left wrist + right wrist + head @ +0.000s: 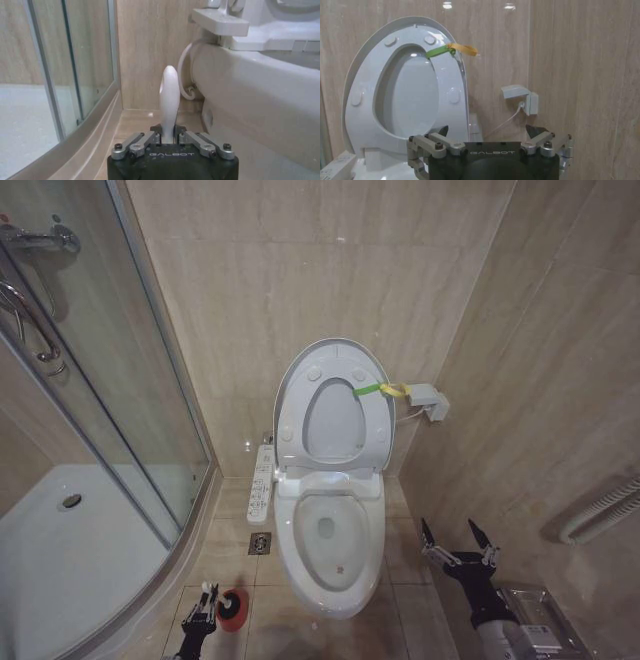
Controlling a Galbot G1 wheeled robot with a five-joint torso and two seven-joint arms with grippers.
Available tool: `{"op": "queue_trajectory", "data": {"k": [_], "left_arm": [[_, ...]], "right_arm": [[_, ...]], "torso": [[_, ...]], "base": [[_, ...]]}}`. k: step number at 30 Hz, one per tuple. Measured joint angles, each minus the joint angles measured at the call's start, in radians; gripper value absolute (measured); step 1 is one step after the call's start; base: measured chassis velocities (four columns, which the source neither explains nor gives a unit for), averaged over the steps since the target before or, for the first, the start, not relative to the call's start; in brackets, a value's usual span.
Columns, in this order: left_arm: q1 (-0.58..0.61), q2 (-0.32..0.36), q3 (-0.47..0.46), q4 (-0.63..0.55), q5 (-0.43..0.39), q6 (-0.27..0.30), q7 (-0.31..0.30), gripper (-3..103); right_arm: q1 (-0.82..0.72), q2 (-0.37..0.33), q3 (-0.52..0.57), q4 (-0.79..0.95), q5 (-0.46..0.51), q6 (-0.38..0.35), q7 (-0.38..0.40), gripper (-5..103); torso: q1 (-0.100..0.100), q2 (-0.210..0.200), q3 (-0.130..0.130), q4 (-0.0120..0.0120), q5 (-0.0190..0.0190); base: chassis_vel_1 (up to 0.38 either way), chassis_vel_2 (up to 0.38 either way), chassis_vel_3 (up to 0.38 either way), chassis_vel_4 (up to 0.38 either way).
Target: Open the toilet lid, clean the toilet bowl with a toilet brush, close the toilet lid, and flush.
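The toilet lid (335, 420) (407, 93) stands raised against the back wall with the ring seat in front of it. A yellow-green strap (380, 389) (445, 49) hangs at its edge. The toilet bowl (325, 550) (260, 101) lies uncovered. My left gripper (203, 605) (168, 137) is low beside the bowl's left side, shut on the white handle of the toilet brush (169, 93). The red cup holder (236, 608) sits on the floor right beside it. My right gripper (458, 538) (489, 131) hangs open and holds nothing, to the right of the bowl.
A glass shower enclosure (120, 380) and its white tray (60, 550) take up the left. The control strip (262, 480) juts from the seat unit's left side. A floor drain (259, 543) lies below it. A wall box (430, 402) and a hose (600, 510) are on the right wall.
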State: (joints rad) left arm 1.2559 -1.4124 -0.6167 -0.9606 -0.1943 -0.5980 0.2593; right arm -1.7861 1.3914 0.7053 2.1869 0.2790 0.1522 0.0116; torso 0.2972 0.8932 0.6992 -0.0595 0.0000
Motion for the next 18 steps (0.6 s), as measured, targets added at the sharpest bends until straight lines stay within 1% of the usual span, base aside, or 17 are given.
{"op": "queue_trajectory", "data": {"k": [9, 11, 13, 15, 16, 18], "left_arm": [[0.045, -0.002, -0.001, -0.09, -0.02, 0.021, -0.011, 16], [0.067, -0.002, 0.0, -0.141, -0.032, 0.037, -0.017, 16], [0.075, -0.002, 0.0, -0.157, -0.035, 0.042, -0.02, 16], [0.098, -0.003, 0.0, -0.209, -0.037, 0.057, -0.032, 16], [0.098, -0.003, 0.0, -0.209, -0.037, 0.057, -0.032, 16], [0.124, -0.005, -0.001, -0.271, -0.038, 0.072, -0.054, 16]], "right_arm": [[0.0, 0.0, 0.0, 0.0, 0.0, 0.0, 0.0, 100], [0.0, 0.0, 0.0, 0.0, 0.0, 0.0, 0.0, 100], [0.0, 0.0, 0.0, 0.0, 0.0, 0.0, 0.0, 100], [0.0, 0.0, 0.0, 0.0, 0.0, 0.0, 0.0, 100], [0.0, 0.0, 0.0, 0.0, 0.0, 0.0, 0.0, 100], [0.0, 0.0, 0.0, 0.0, 0.0, 0.0, 0.0, 100]], "torso": [[0.0, 0.0, 0.0, 0.0, 0.0], [0.0, 0.0, 0.0, 0.0, 0.0], [0.0, 0.0, 0.0, -0.0001, 0.0], [0.0, 0.0, 0.0, 0.0001, -0.0001], [0.0, 0.0, 0.0, 0.0001, -0.0001], [0.0, 0.0, 0.0, 0.0, 0.0]], "base": [[0.0, 0.0, 0.0, 0.0], [0.0, 0.0, 0.0, 0.0], [0.0, 0.0, 0.0, 0.0], [0.0, 0.0, 0.0, 0.0], [0.0, 0.0, 0.0, 0.0], [0.0, 0.0, 0.0, 0.0]]}}
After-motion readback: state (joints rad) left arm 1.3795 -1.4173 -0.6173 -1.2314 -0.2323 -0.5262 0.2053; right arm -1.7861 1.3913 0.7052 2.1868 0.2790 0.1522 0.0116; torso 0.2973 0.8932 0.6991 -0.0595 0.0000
